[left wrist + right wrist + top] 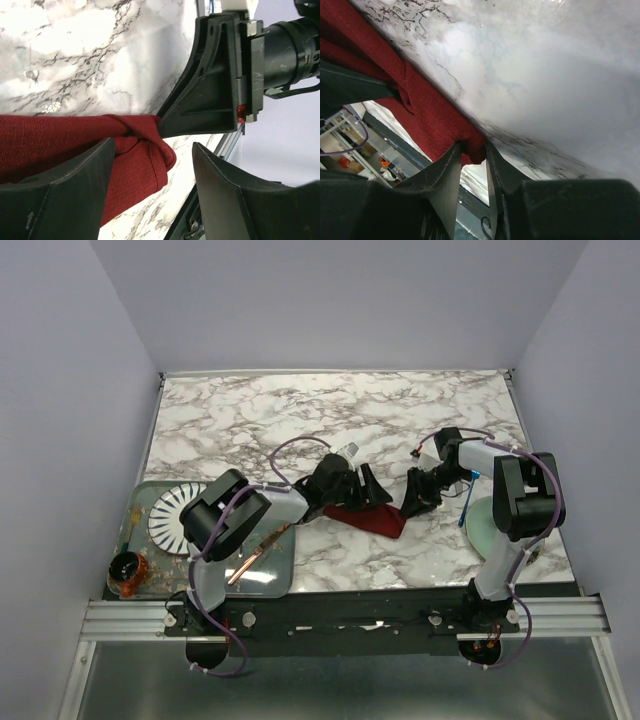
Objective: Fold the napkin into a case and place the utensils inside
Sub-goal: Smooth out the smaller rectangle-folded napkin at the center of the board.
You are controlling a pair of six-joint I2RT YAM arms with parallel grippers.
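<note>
The dark red napkin lies bunched on the marble table between my two grippers. My right gripper is shut on one folded corner of the napkin and holds it just off the surface. My left gripper is open, its fingers straddling the end of the napkin without pinching it. In the top view the left gripper and right gripper face each other closely. A blue-handled fork lies to the right by a pale green plate.
A grey tray at the near left holds a white ribbed plate and a copper-coloured knife. A small dark cup stands at its left end. The right arm's body hangs to the right of the napkin.
</note>
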